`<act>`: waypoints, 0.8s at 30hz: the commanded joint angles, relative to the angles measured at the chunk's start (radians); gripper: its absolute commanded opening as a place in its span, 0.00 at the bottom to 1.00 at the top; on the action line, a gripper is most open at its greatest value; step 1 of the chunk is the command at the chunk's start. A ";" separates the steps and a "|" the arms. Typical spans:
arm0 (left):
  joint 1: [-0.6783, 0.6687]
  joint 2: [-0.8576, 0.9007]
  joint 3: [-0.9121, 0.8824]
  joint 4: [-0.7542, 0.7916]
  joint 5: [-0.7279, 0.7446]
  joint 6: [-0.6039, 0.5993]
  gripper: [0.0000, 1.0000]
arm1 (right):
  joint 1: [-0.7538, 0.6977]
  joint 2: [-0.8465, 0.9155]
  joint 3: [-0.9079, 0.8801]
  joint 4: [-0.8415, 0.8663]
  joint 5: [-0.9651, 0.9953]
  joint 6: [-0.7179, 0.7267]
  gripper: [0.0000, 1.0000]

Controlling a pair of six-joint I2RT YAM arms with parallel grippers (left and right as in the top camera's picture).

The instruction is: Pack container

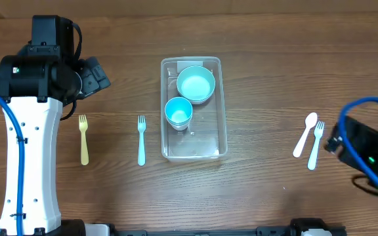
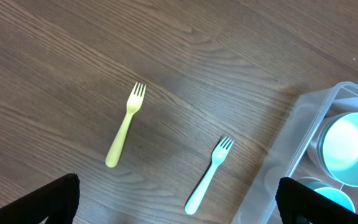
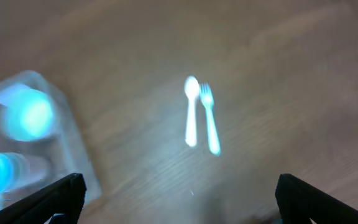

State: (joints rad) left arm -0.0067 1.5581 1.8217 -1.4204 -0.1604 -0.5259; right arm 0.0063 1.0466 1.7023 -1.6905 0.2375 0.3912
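Sitting mid-desk (image 1: 268,78), container (image 1: 199,141) held bowl (image 1: 195,84) at its 12 o'clock end, cup (image 1: 178,111) beside it | yellow fork (image 1: 83,139), blue fork (image 1: 141,139) at container's 9 o'clock | left gripper (image 2: 178,186) released, empty | right gripper (image 3: 179,183) released, empty

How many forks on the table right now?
3: yellow fork far left; blue fork between it and the container; pale fork on the right, beside the spoon. Others may lie hidden under the left arm.
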 commanded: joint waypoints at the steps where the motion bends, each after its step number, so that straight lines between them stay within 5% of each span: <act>1: 0.001 0.005 0.013 0.000 0.004 -0.013 1.00 | -0.002 0.043 -0.248 0.092 0.046 0.056 1.00; 7: 0.001 0.005 0.013 0.000 0.004 -0.013 1.00 | -0.002 0.154 -0.654 0.448 0.002 0.091 1.00; 14: 0.001 0.005 0.013 0.000 0.004 -0.013 1.00 | -0.067 0.420 -0.688 0.701 -0.168 -0.030 0.98; 24: 0.001 0.005 0.013 0.000 0.004 -0.013 1.00 | -0.115 0.468 -0.843 0.953 -0.149 -0.187 0.90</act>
State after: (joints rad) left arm -0.0067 1.5581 1.8217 -1.4208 -0.1577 -0.5259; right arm -0.1040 1.5166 0.9096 -0.7822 0.0586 0.2413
